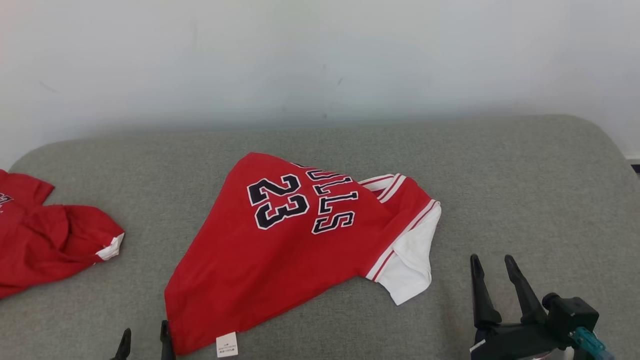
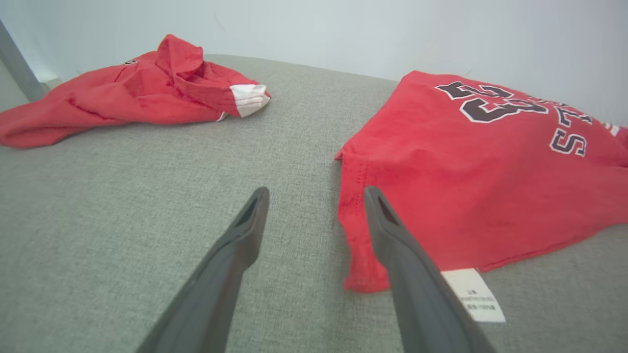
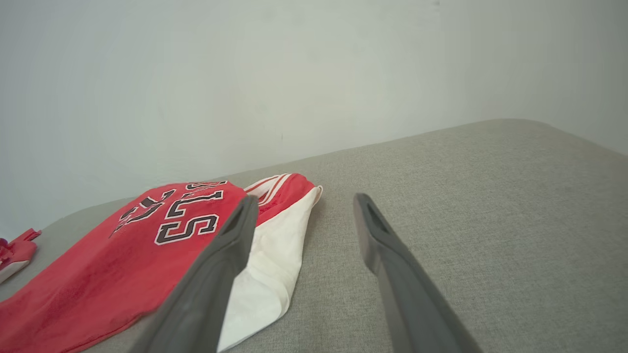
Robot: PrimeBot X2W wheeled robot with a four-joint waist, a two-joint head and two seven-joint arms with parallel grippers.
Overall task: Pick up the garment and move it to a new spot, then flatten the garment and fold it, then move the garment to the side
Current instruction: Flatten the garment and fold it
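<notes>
A red garment (image 1: 295,240) with "23" and dark lettering lies loosely folded in the middle of the grey cushioned surface (image 1: 525,190), a white sleeve sticking out at its right. Its near corner with a white label (image 2: 473,294) lies flat. My left gripper (image 1: 145,342) stands open at the bottom edge, just left of that corner; in the left wrist view (image 2: 316,201) the right finger overlaps the red hem with nothing clamped. My right gripper (image 1: 492,267) is open over bare surface, right of the white sleeve (image 3: 272,264), holding nothing (image 3: 304,208).
A second red garment (image 1: 45,240) lies crumpled at the far left edge, also in the left wrist view (image 2: 137,93). A pale wall (image 1: 320,60) rises behind the surface. The surface's rounded right end (image 1: 600,145) lies beyond my right gripper.
</notes>
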